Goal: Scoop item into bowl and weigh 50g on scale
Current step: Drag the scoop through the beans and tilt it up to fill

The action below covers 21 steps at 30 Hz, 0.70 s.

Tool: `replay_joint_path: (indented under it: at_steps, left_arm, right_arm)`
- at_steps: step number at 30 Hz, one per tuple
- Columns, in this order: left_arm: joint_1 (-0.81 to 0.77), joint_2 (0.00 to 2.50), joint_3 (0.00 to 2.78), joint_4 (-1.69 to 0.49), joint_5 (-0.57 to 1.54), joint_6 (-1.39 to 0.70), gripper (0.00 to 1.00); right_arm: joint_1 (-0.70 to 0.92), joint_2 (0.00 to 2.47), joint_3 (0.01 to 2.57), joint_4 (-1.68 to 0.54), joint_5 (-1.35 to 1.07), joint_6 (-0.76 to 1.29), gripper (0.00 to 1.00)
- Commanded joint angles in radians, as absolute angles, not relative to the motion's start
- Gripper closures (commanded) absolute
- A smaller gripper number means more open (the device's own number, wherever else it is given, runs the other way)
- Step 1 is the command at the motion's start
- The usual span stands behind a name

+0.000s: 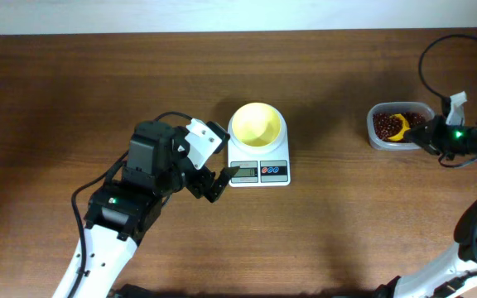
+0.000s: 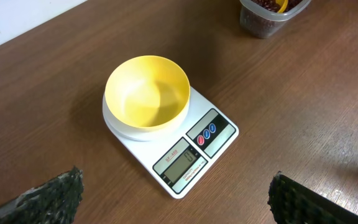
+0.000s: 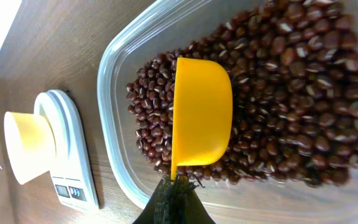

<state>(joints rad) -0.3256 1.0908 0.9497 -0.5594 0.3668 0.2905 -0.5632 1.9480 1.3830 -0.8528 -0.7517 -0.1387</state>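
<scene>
Closest in the right wrist view, the right gripper (image 3: 174, 186) is clamped tight on the handle of a small yellow plastic scoop (image 3: 201, 112). The scoop's cup rests on tiny dark red-brown beans (image 3: 291, 93) heaped in a clear rounded-rectangular plastic container (image 3: 114, 87). Well apart on the brown wooden table (image 1: 73, 83), the left gripper (image 1: 219, 161) hovers, jaws spread wide and holding nothing, just beside a white square digital scale (image 2: 219, 134). A round pale yellow bowl (image 2: 166, 112) sits on the scale, showing only its smooth inside.
</scene>
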Motion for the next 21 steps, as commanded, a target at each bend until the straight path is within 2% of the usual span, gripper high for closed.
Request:
replay_joint_path:
  at_steps: [1,13,21]
  left_arm:
    - [-0.320,1.094,0.945,-0.558,0.371,0.277,0.01]
    - [-0.321,1.094,0.945,-0.558,0.371,0.277,0.01]
    - [-0.320,1.094,0.945,-0.558,0.371,0.277,0.01]
  right_arm:
    - [-0.595,1.960,1.377,-0.858,-0.805,-0.153,0.96]
    - [-0.688,1.960,1.377,-0.891,-0.851,-0.177,0.96]
    - [-0.695,1.960,1.377,-0.896,-0.879,-0.176,0.96]
